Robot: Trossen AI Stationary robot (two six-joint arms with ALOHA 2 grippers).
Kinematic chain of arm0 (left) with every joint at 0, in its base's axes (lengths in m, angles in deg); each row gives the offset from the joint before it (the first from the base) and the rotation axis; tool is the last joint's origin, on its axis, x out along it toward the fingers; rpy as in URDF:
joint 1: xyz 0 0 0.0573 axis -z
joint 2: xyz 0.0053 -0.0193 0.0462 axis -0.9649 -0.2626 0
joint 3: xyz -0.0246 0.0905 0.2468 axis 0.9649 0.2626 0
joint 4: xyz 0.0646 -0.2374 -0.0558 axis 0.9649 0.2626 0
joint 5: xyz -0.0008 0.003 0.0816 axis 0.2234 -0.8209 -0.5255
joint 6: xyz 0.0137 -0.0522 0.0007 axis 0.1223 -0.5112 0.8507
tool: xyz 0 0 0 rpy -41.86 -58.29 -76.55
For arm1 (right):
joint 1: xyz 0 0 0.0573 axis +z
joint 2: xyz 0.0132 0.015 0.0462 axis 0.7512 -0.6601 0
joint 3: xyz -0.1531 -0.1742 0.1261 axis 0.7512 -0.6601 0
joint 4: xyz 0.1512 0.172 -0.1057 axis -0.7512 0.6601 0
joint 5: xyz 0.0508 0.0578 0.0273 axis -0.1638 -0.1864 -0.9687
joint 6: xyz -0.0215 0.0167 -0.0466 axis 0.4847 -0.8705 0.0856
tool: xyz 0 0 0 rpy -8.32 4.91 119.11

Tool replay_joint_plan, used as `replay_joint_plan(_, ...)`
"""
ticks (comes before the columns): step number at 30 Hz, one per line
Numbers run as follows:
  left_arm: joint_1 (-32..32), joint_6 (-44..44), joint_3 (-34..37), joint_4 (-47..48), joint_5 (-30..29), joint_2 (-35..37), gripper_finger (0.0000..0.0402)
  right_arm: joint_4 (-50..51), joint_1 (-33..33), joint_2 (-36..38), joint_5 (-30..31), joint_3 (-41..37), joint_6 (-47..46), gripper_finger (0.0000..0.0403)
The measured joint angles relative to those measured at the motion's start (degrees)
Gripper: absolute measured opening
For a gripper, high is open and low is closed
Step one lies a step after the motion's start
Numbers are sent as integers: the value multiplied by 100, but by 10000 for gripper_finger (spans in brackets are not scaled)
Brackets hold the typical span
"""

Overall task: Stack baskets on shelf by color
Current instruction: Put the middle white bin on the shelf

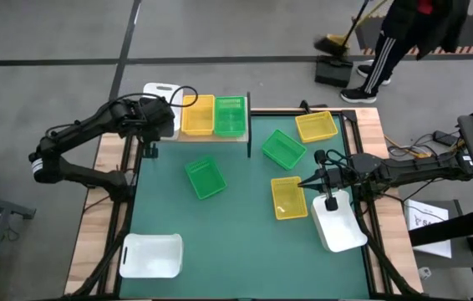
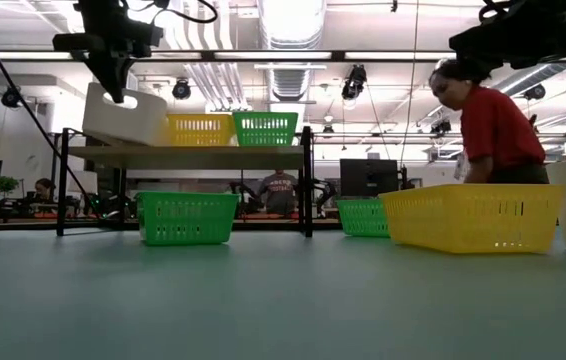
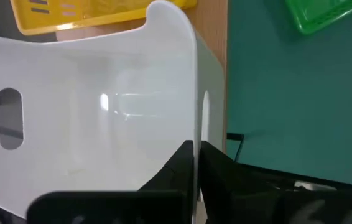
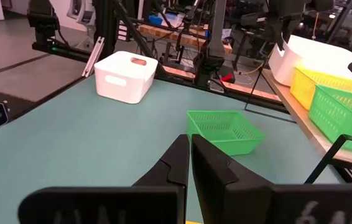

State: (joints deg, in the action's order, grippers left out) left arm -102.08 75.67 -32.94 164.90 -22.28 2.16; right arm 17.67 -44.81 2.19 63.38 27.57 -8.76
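A white basket [image 1: 160, 94] sits tilted at the left end of the wooden shelf [image 1: 211, 136], next to a yellow basket [image 1: 197, 114] and a green basket [image 1: 230, 115] that stand on the plank. My left gripper [image 1: 158, 119] is shut on the white basket [image 3: 89, 124], which also shows in the low view [image 2: 128, 118]. My right gripper [image 1: 313, 181] is shut and empty. It hovers at the right rim of a yellow basket [image 1: 288, 197] on the mat, beside a white basket [image 1: 337, 221]. My left gripper pinches one side wall of the white basket at its rim [image 3: 196, 127], one finger [image 3: 175, 165] inside the basket and one finger [image 3: 221, 168] outside. It comes from above, pointing down. The basket is tilted, its lower edge [image 2: 148, 143] at the shelf plank.
On the green mat lie two green baskets [image 1: 205, 177] [image 1: 283, 149], a yellow basket [image 1: 316, 126] at the far right and a white basket [image 1: 151, 255] at the near left. A person [image 2: 493, 130] is beyond the table's far side.
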Motion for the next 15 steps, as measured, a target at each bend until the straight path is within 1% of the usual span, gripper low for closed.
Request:
replay_joint_plan(5, -1, -42, 0, -2, -13, 2, 1, 19, 0, 0, 0, 0, -2, 11)
replay_joint_plan(7, -9, -48, 0, -7, -15, 4, 7, 22, 0, 0, 0, 0, -2, 11)
replay_joint_plan(15, -9, -197, 0, -13, -59, 2, 64, 22, 0, 0, -2, 0, -26, 11)
